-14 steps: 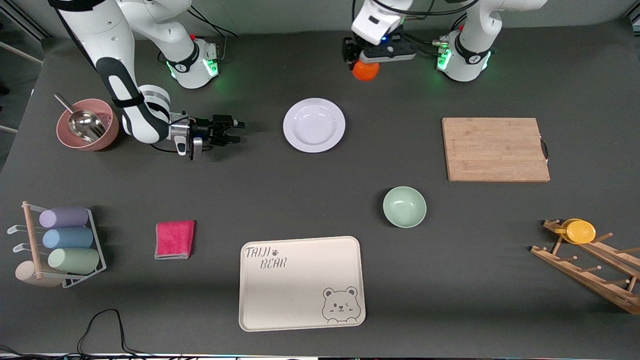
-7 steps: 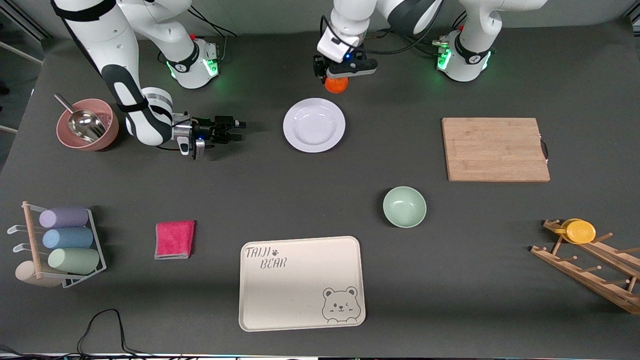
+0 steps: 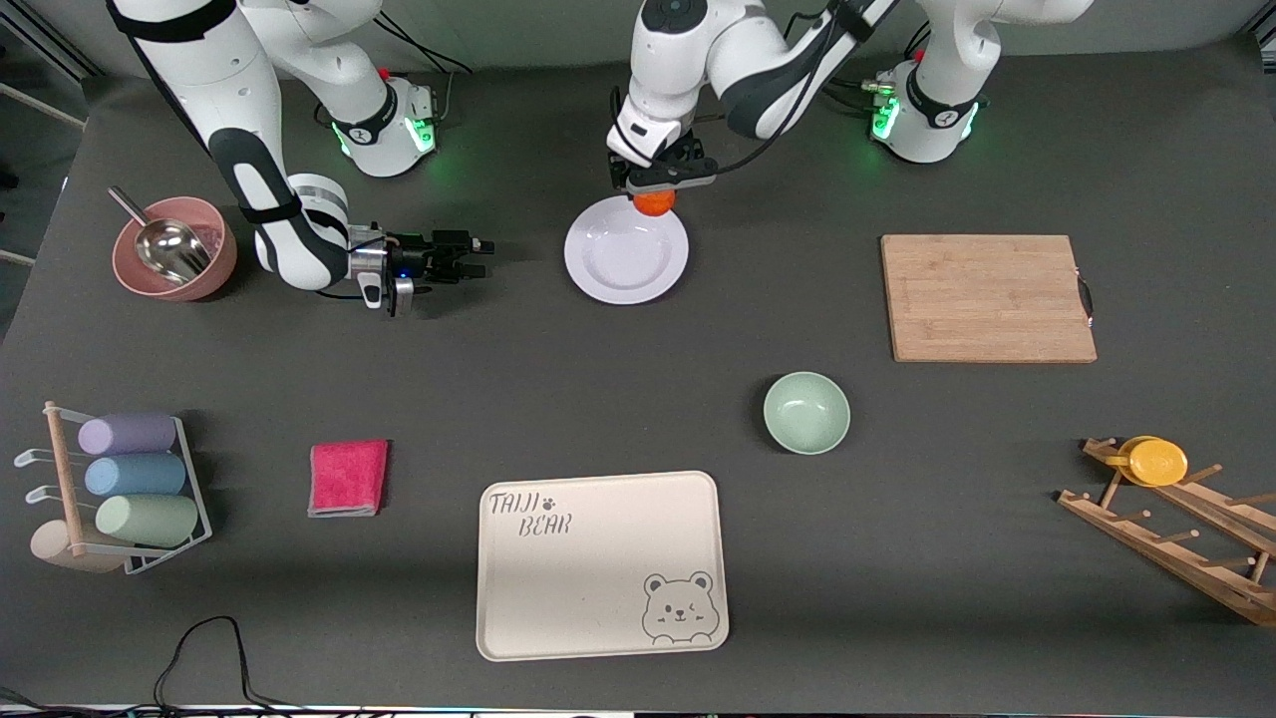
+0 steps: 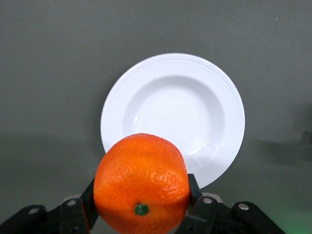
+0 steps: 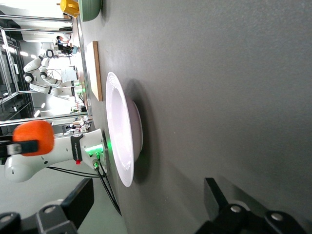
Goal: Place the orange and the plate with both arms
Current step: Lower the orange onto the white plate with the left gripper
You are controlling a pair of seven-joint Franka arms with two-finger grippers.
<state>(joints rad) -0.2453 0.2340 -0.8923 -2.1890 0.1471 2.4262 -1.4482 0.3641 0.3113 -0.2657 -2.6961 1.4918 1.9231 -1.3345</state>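
Observation:
My left gripper is shut on the orange, a small bright fruit that hangs over the plate's rim nearest the robots' bases. In the left wrist view the orange fills the gap between the fingers, with the plate below it. The plate is round, pale lavender-white and glossy, and lies on the dark table. My right gripper stands open and low, lying sideways beside the plate toward the right arm's end of the table. The right wrist view shows the plate edge-on, a gap away from the open fingers.
A wooden cutting board lies toward the left arm's end. A mint-green bowl and a cream bear tray sit nearer the front camera. A pink bowl with a metal scoop, a red cloth, a cup rack and a wooden rack stand around.
The left arm has carried the orange from near its base down and over to the plate's rim. The right gripper has crept slightly toward the plate.

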